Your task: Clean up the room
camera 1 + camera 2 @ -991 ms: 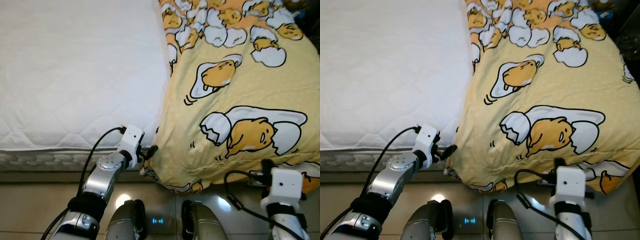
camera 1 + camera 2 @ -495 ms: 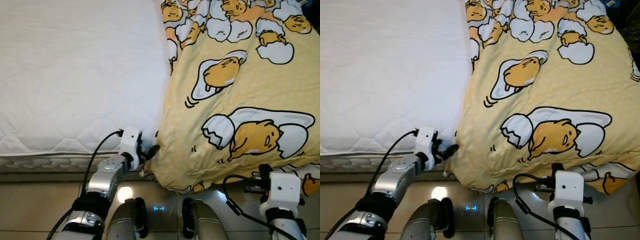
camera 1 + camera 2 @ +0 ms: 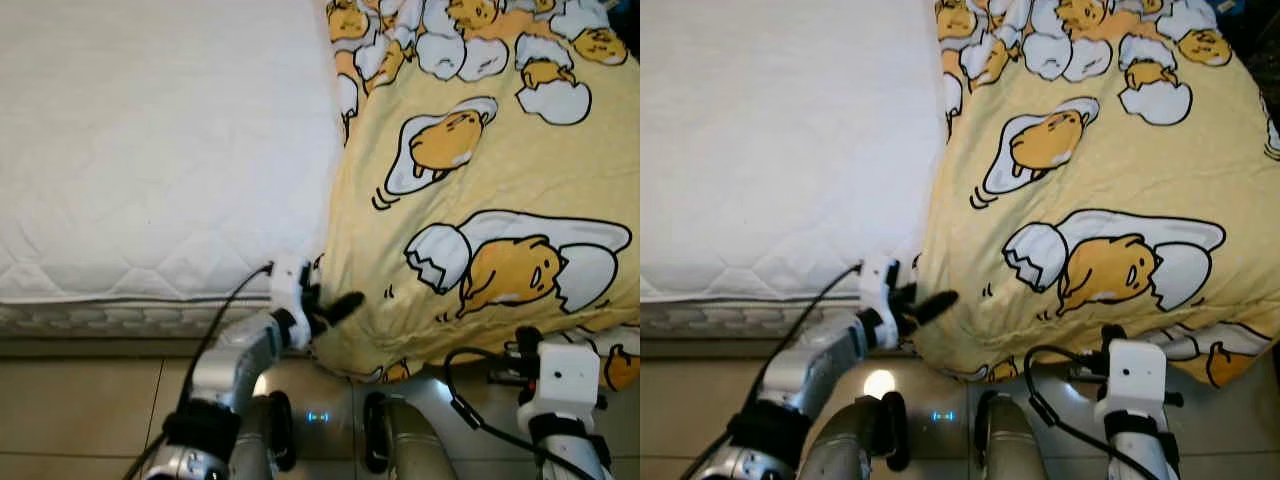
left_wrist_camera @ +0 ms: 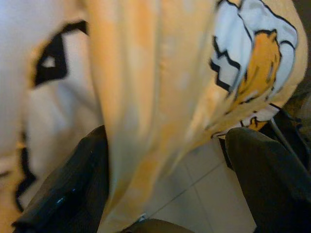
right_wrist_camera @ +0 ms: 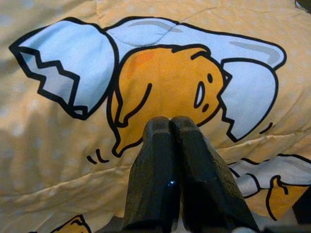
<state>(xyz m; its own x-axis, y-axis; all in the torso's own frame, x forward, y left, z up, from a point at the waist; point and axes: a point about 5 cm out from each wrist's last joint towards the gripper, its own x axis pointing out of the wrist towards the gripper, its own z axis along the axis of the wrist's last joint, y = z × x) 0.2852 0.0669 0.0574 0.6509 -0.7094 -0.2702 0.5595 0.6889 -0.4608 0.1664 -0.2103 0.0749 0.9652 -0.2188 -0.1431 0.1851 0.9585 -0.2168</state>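
Note:
A yellow blanket printed with cartoon eggs covers the right part of the bed and hangs over its front edge. The bare white mattress lies to its left. My left gripper is at the blanket's lower left corner. In the left wrist view its fingers stand wide apart, open, with a fold of the blanket between them. My right gripper is shut with nothing in it and points at the blanket's hanging front. The right wrist sits low at the bed's front right.
A beige tiled floor runs along the bed's front edge. My own two legs stand close to the bed. The mattress's quilted side faces me at the left.
My left gripper has moved right and slightly forward, from beside the blanket's corner onto it, with the fold now between its fingers. The right arm has barely moved.

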